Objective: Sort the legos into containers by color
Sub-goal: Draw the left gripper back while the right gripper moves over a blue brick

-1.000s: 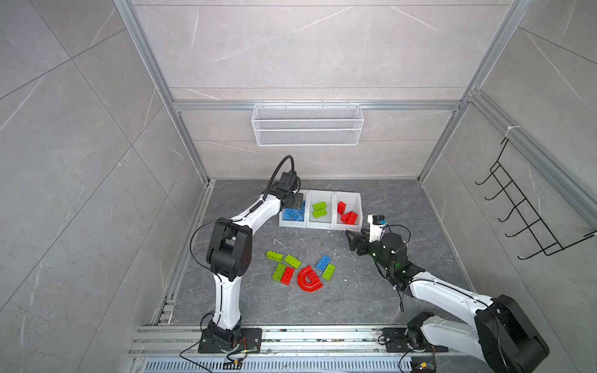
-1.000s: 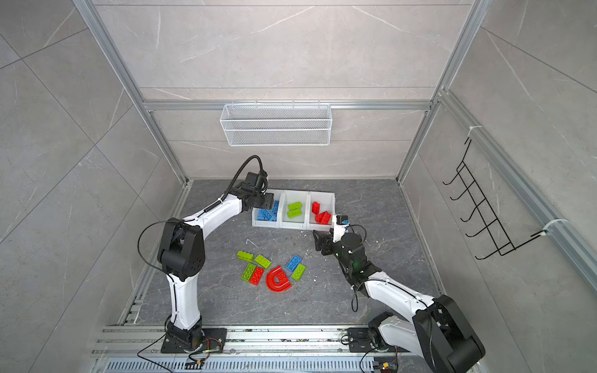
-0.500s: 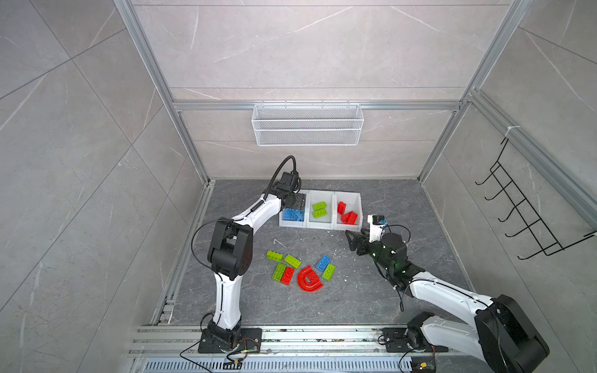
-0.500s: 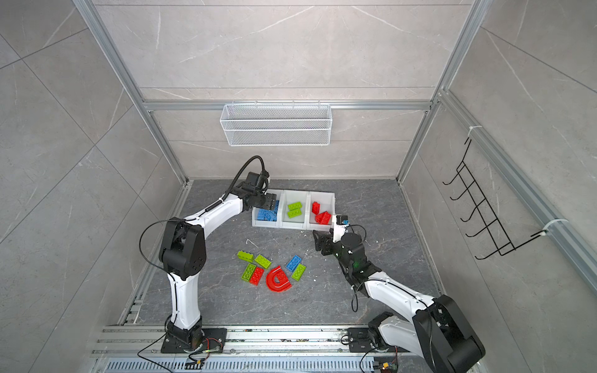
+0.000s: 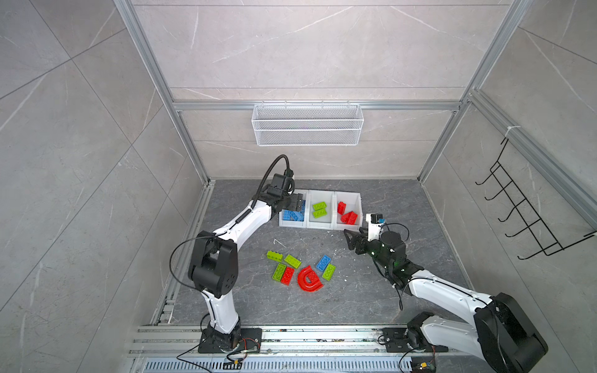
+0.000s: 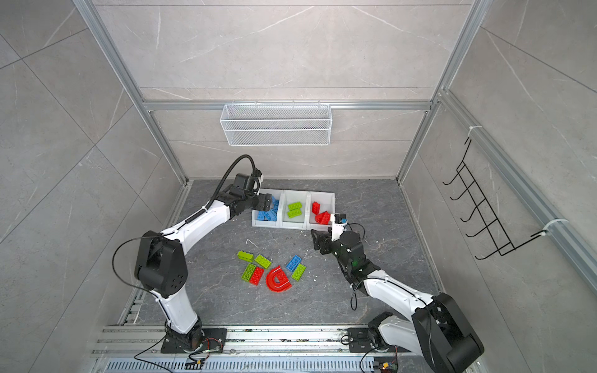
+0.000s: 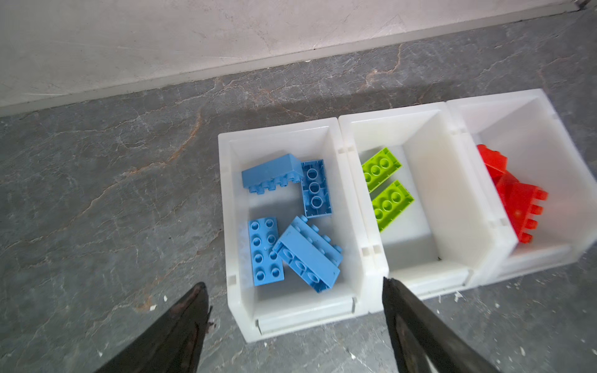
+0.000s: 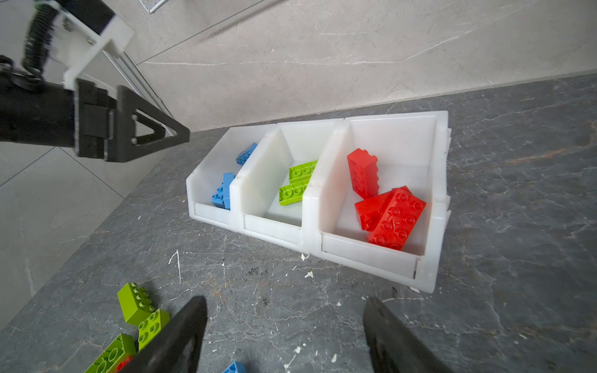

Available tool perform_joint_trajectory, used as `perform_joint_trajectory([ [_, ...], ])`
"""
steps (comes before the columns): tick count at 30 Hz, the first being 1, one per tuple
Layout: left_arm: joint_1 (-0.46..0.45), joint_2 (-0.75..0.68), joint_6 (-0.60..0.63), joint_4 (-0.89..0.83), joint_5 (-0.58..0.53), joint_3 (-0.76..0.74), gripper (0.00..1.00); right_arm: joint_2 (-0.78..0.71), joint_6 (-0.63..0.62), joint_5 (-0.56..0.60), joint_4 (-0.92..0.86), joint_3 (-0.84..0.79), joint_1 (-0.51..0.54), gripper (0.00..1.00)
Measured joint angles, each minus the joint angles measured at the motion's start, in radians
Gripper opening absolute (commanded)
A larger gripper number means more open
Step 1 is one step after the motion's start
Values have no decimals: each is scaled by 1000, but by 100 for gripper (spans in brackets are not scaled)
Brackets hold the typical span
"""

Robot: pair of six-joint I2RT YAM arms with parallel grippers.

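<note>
Sorting looked about half done: the three joined white plastic bins (image 5: 319, 225) held four blue studded bricks (image 7: 266, 252), two lime green bricks (image 7: 381, 168) and three red bricks (image 8: 395, 216). At 6 o'clock from them, four loose green bricks (image 5: 292, 261), a blue brick (image 5: 323, 262), a red brick (image 5: 287, 276) and red arch pieces (image 5: 309, 281) lay unsorted. The left gripper (image 7: 292, 282), fingers spread and empty, hung over the blue bin (image 7: 226, 206). The right gripper (image 5: 350, 240), likewise spread, hovered at about 4 o'clock. Only the left wrist view showed all four blue bricks.
</note>
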Motion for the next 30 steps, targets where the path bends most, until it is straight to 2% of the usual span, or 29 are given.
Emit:
perform_joint_trajectory([
  [4, -2, -154, -19, 77, 0, -186, 88, 0, 0, -7, -9, 2, 4, 78],
  [9, -2, -342, -59, 205, -2, -491, 88, 10, -15, -7, -22, 19, 18, 78],
  [15, -2, -458, -59, 359, -9, -774, 90, 70, -40, -8, -58, 61, 54, 78],
  [20, -2, -485, -51, 460, -11, -877, 92, 156, -117, -38, -187, 185, 117, 78],
  [26, -2, -488, -57, 509, -12, -883, 93, 296, -243, -88, -404, 401, 232, 79],
  [30, -2, -526, -67, 507, -31, -886, 96, 360, -294, -113, -538, 476, 245, 79],
])
